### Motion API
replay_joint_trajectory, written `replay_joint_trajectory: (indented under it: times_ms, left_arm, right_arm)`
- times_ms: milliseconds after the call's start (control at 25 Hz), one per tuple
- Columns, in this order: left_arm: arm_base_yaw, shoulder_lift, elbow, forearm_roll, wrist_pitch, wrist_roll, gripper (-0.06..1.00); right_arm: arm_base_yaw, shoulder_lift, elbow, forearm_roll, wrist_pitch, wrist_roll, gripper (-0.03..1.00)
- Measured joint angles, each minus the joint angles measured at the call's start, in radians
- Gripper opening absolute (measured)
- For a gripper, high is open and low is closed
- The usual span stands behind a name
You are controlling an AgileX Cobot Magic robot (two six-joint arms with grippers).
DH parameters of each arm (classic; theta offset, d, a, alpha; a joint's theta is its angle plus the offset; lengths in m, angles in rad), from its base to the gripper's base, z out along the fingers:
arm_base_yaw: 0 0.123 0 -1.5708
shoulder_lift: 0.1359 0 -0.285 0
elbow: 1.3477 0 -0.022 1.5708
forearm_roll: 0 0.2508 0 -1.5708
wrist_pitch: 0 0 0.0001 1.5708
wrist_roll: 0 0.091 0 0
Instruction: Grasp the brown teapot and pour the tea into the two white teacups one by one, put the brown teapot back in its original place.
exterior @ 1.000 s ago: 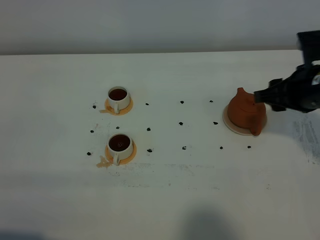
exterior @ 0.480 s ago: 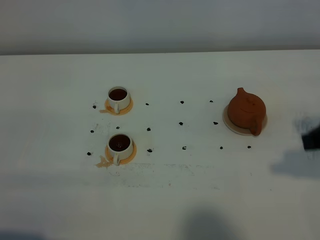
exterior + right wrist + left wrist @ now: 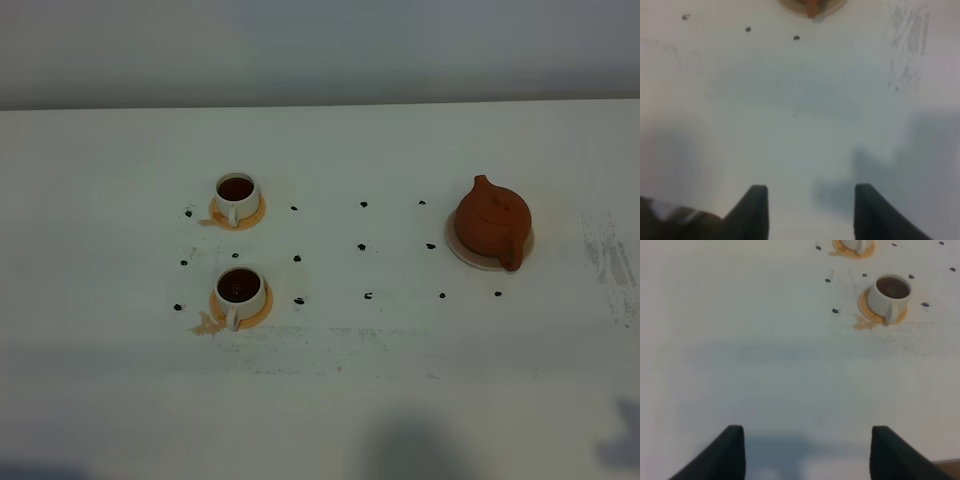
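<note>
The brown teapot (image 3: pixel 492 222) stands upright on its original place, the pale beige coaster (image 3: pixel 466 256), at the right of the table. Nothing holds it. The two white teacups sit on orange-tan saucers at the left, the far one (image 3: pixel 237 193) and the near one (image 3: pixel 240 288), both holding dark tea. Neither arm shows in the exterior high view. My left gripper (image 3: pixel 807 452) is open over bare table, with the near teacup (image 3: pixel 890 292) well ahead of it. My right gripper (image 3: pixel 810 212) is open and empty, and only the teapot's edge (image 3: pixel 812 5) shows far ahead.
Small black marks (image 3: pixel 362 246) dot the white table (image 3: pixel 400 380) between the cups and the teapot. Tea stains lie beside the near saucer (image 3: pixel 207 324). Grey scuffs (image 3: pixel 610 265) mark the table's right side.
The right arm has drawn back from the teapot and left the exterior high view on the right. The teapot stays on the coaster, and the cups have not moved.
</note>
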Motion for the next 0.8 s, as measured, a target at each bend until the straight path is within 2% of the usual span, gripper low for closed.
replay_joint_trajectory:
  times_ms: [200,440,800]
  left_arm:
    - [0.0,0.0,0.0,0.0,0.0,0.002,0.51]
    - [0.0,0.0,0.0,0.0,0.0,0.001,0.51]
    - [0.0,0.0,0.0,0.0,0.0,0.001,0.51]
  right_arm:
    - [0.0,-0.113,0.075,0.0,0.051,-0.019,0.38]
    - [0.0,-0.248,0.077,0.0,0.056,-0.027,0.38]
    - [-0.002,-0.282,0.077,0.0,0.059,-0.027,0.38]
